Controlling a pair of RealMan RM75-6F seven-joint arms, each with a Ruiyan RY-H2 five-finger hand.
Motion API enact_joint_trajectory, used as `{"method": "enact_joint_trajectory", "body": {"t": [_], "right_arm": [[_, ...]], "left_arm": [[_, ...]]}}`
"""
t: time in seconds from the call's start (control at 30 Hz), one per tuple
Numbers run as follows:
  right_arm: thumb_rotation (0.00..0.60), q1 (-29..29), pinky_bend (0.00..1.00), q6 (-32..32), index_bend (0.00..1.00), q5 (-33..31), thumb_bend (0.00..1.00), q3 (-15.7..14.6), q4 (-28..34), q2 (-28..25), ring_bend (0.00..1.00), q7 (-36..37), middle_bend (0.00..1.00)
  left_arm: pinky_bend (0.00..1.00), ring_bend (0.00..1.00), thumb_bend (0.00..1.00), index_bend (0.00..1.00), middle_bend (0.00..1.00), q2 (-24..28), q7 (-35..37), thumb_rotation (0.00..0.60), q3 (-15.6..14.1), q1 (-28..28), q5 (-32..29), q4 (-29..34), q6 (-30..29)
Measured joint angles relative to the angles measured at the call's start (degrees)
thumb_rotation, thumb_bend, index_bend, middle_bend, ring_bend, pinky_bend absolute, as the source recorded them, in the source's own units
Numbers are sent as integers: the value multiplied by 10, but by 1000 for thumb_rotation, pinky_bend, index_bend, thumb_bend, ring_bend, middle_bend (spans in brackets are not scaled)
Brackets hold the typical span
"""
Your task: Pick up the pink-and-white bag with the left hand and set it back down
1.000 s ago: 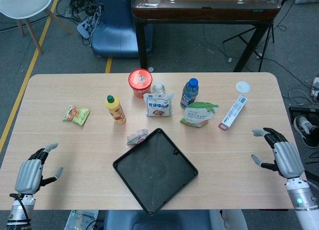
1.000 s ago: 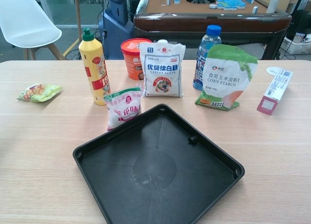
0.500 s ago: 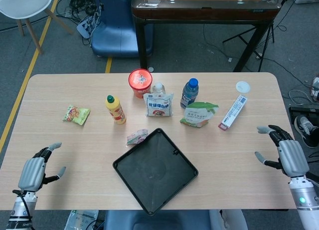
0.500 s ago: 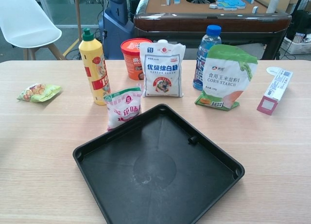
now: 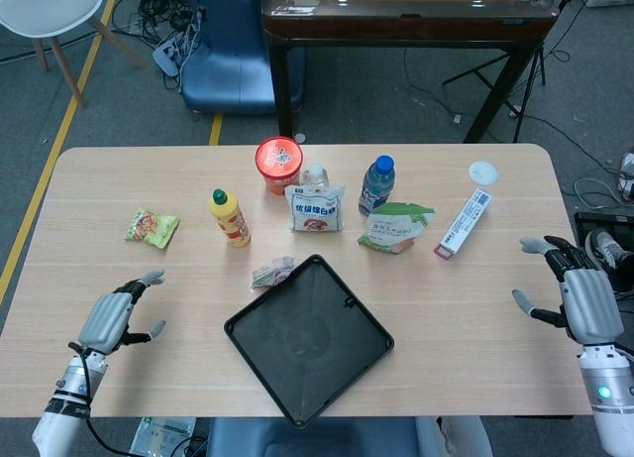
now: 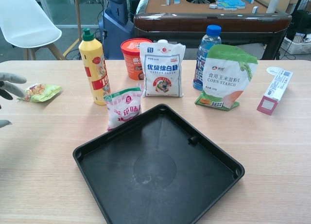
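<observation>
The pink-and-white bag (image 5: 270, 274) (image 6: 123, 107) leans against the far-left edge of the black tray (image 5: 307, 340) (image 6: 160, 170), just in front of the yellow squeeze bottle (image 5: 230, 218) (image 6: 94, 67). My left hand (image 5: 112, 318) hovers over the near-left part of the table, fingers spread and holding nothing, well to the left of the bag; in the chest view only its fingertips (image 6: 9, 78) show at the left edge. My right hand (image 5: 580, 298) stays at the table's right edge, fingers apart and empty.
Behind the tray stand a red cup (image 5: 278, 163), a white sugar bag (image 5: 315, 208), a blue-capped bottle (image 5: 376, 183) and a green-topped starch pouch (image 5: 394, 226). A pink-ended box (image 5: 464, 223) and a white lid (image 5: 482, 172) lie at the right, a small green snack packet (image 5: 152, 227) at the left.
My left hand has moved forward and to the right over the table toward the bag, and its fingertips now enter the chest view. My right hand drifted slightly right.
</observation>
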State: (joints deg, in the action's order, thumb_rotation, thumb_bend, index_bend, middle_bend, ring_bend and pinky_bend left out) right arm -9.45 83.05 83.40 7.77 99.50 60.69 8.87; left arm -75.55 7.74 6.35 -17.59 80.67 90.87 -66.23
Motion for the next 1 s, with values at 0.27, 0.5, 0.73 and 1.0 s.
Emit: {"method": "enact_joint_trajectory", "body": {"t": [0.27, 0.5, 0.73, 1.0], "right_arm": [[600, 0, 202, -2, 239, 2, 234, -1, 8, -4, 163, -6, 321], [600, 1, 202, -6, 239, -2, 234, -2, 5, -4, 163, -5, 321], [600, 3, 202, -7, 239, -5, 234, -3, -1, -3, 163, 1, 321], [600, 7, 202, -4, 239, -6, 234, -3, -4, -4, 163, 6, 321]], "left_arm": [[273, 216, 213, 90, 214, -60, 13, 600, 20, -59, -24, -55, 60], [274, 218, 212, 110, 214, -106, 21, 600, 39, -108, -55, -97, 114], [274, 222, 213, 120, 214, -148, 24, 600, 58, -150, -101, -131, 166], [274, 228, 212, 130, 216, -187, 18, 600, 75, -184, -143, -159, 198]]}}
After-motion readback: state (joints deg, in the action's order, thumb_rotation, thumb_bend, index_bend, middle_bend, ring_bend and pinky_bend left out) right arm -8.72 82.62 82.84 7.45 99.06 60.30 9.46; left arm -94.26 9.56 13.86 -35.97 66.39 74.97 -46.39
